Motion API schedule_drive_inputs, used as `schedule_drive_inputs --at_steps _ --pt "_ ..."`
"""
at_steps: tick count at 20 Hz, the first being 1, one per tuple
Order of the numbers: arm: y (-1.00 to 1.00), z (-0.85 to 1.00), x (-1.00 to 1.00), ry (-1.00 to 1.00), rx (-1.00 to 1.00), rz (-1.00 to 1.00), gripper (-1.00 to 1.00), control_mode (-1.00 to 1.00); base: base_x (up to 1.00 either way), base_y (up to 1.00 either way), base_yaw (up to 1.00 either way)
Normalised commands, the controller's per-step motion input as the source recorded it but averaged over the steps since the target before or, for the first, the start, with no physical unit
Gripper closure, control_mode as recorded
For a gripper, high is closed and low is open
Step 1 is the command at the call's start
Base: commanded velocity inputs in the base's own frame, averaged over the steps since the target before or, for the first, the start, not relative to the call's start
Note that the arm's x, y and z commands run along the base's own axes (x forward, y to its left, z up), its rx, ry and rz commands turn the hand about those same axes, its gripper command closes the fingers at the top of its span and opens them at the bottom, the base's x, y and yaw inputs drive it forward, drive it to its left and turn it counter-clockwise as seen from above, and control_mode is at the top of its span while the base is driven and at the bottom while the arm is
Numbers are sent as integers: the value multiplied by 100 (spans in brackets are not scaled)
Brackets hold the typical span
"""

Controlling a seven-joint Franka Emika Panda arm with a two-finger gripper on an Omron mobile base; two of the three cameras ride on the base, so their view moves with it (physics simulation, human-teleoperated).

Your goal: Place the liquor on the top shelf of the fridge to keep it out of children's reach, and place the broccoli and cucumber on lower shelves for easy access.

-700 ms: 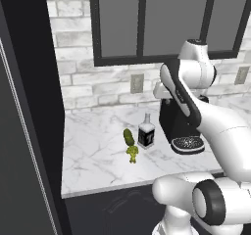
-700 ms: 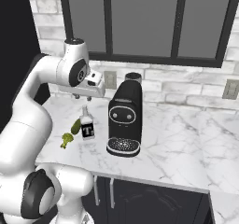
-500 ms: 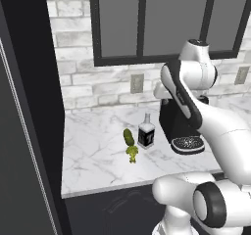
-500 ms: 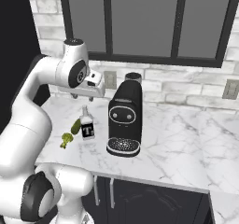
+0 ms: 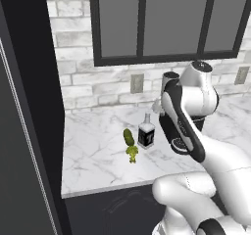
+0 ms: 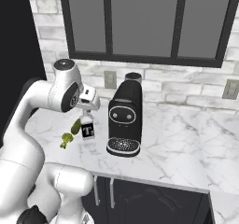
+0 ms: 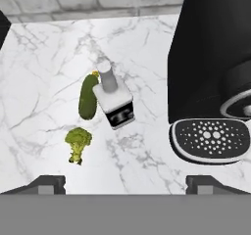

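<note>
1. Hovering with jaws spread and empty, the gripper [image 7: 125,180] looks down on the marble counter [image 7: 44,58].
2. Liquor bottle [image 7: 114,100] stands at 12 o'clock from the fingertips.
3. Cucumber [image 7: 88,96] sits just off its 9 o'clock side; broccoli [image 7: 78,142] lies at 7 o'clock.

The tabletop [image 7: 44,58] looks like polished white marble with grey veins, and the wall [image 5: 93,77] behind is rough pale brick. The liquor [image 7: 114,102] is pale glass, the cucumber [image 7: 87,98] smooth, the broccoli [image 7: 78,142] bumpy, the coffee machine [image 6: 125,120] glossy black plastic.
</note>
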Motion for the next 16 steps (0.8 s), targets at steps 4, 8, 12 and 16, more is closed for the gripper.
schedule_drive_inputs --at_steps 4,8,12,16 --pt "29 -36 0 -7 0 -5 -100 -100 0 0 0" --pt "22 -34 1 -3 0 -9 -100 -100 0 0 0" --pt "11 -16 12 0 0 -9 -100 -100 0 0 0" --pt "12 -4 23 0 0 -9 -100 -100 0 0 0"
